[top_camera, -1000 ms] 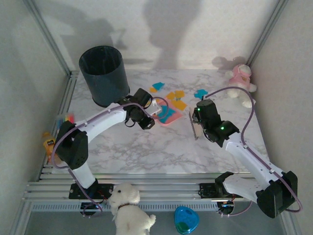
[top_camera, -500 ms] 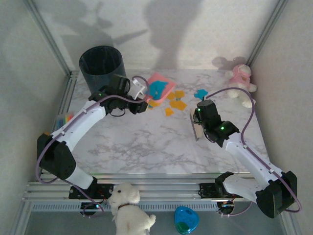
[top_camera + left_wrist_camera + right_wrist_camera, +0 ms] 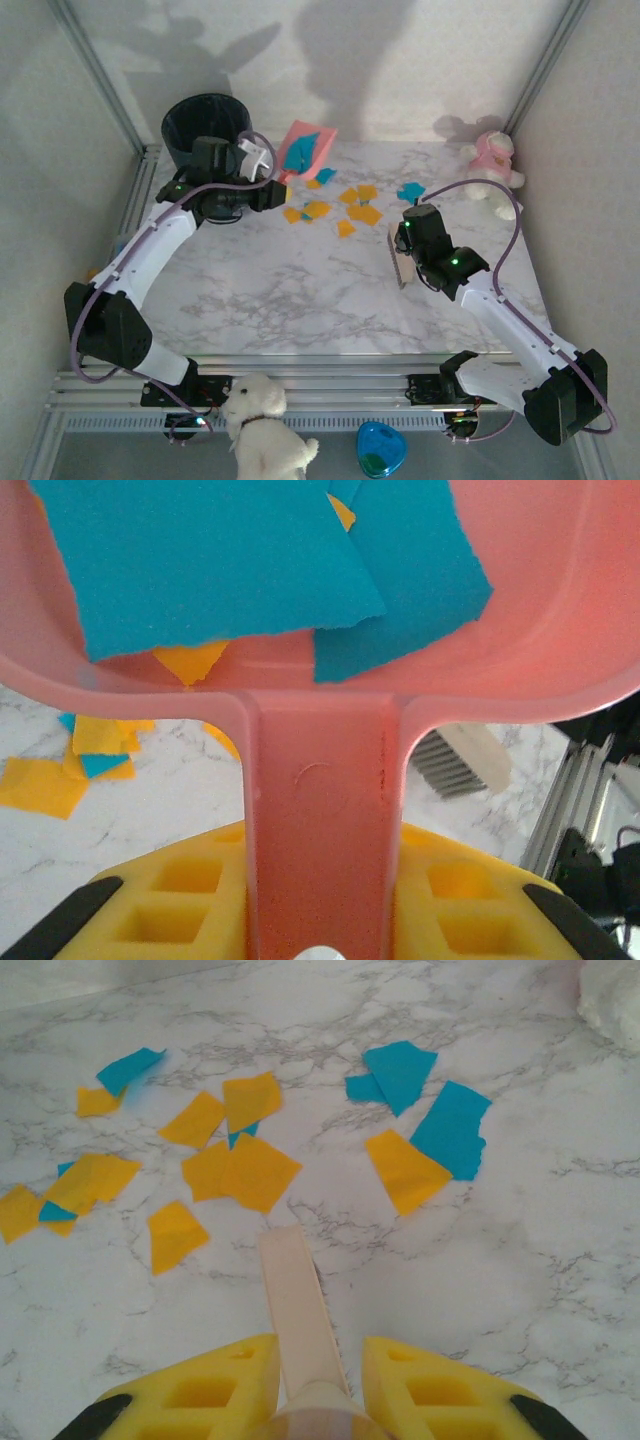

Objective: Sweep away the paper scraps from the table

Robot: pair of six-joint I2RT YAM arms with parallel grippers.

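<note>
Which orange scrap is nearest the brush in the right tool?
The orange square straight ahead of the brush tip, touching a second orange piece on its left; the others lie farther off to either side.

Soft, bright light throughout; broad blurry shadows lie on the back wall (image 3: 450, 70) (darkest near its middle). The wrist views' nearest foreground looks soft.

Near table (image 3: 300, 300) open — bin (image 3: 180, 135), plush (image 3: 492, 160) far corners
</note>
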